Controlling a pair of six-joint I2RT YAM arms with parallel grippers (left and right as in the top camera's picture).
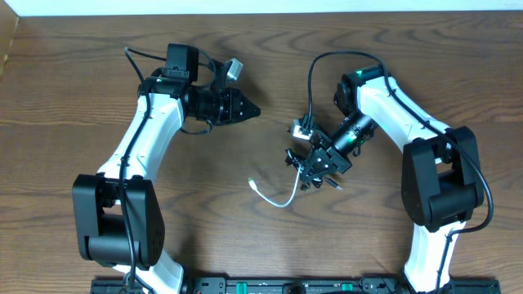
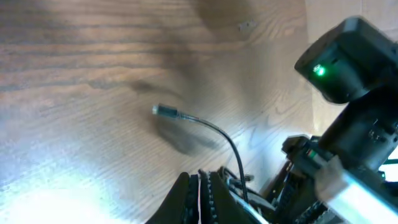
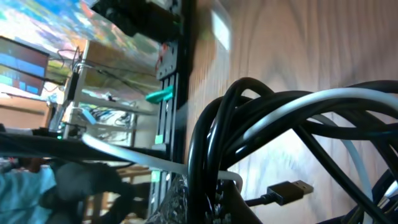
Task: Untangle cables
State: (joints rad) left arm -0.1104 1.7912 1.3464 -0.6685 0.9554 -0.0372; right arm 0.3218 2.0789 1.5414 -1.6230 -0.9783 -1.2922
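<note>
Wood table (image 1: 204,188) is showing beneath my right pincer (image 1: 313,173), which is clamping the cables (image 3: 205,134), a light, limp knot. Their white tail (image 1: 280,204) is trailing beside that pincer, likely the easiest hold; my left pincer (image 1: 253,110) is sitting shut, well apart.

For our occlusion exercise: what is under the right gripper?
A black-and-white cable tangle sits there, its white end hanging above the table. The right gripper hides how the strands cross.
</note>
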